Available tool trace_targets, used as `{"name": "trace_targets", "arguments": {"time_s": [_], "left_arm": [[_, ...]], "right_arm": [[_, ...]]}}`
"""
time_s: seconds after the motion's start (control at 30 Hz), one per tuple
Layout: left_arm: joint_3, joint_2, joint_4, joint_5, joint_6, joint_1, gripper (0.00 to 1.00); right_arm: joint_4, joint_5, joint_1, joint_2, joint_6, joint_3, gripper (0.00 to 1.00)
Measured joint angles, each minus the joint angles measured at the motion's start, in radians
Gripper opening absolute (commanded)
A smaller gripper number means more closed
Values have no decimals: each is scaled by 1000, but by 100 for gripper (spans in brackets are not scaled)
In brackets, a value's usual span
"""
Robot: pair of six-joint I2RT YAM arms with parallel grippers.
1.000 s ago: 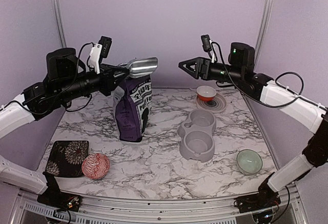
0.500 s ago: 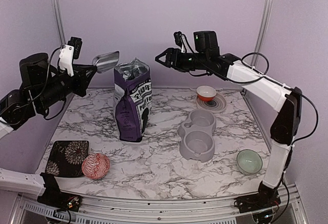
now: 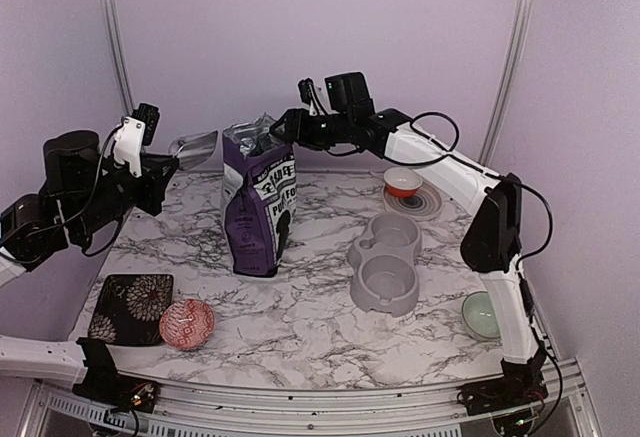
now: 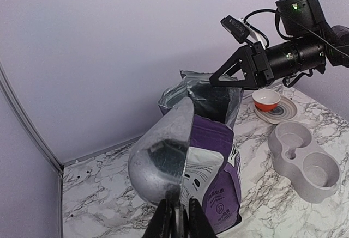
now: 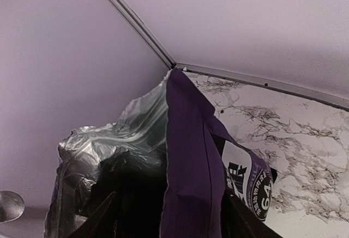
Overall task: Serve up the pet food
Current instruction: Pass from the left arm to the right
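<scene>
Right arm swung over from above the feeder [image 3: 385, 262], and the right jaws now sit spread around the purple bag's [image 3: 258, 212] top edge. Left jaws still clenched on the scoop [image 3: 196, 143], pulled back left. Kibble isn't visible, so can't tell where it is.

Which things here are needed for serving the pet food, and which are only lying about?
For the job: purple food bag, metal scoop, grey double feeder.
Only lying about: orange bowl, round plate under it, green bowl, red patterned bowl, dark square plate.
</scene>
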State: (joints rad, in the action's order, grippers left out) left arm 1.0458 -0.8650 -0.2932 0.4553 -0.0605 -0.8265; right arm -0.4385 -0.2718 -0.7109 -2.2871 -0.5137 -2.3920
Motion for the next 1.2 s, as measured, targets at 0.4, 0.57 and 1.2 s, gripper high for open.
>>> {"name": "trace_targets", "arguments": {"time_s": [0.4, 0.57, 1.2], "left_arm": [[-23, 2, -8, -1, -1, 0, 0], [-23, 2, -8, -2, 0, 0, 0], [116, -63, -53, -289, 2, 0, 0]], "right_arm": [[-42, 27, -5, -26, 5, -26, 36], [-41, 31, -7, -20, 27, -11, 40], [66, 0, 40, 433, 331, 507, 72]]}}
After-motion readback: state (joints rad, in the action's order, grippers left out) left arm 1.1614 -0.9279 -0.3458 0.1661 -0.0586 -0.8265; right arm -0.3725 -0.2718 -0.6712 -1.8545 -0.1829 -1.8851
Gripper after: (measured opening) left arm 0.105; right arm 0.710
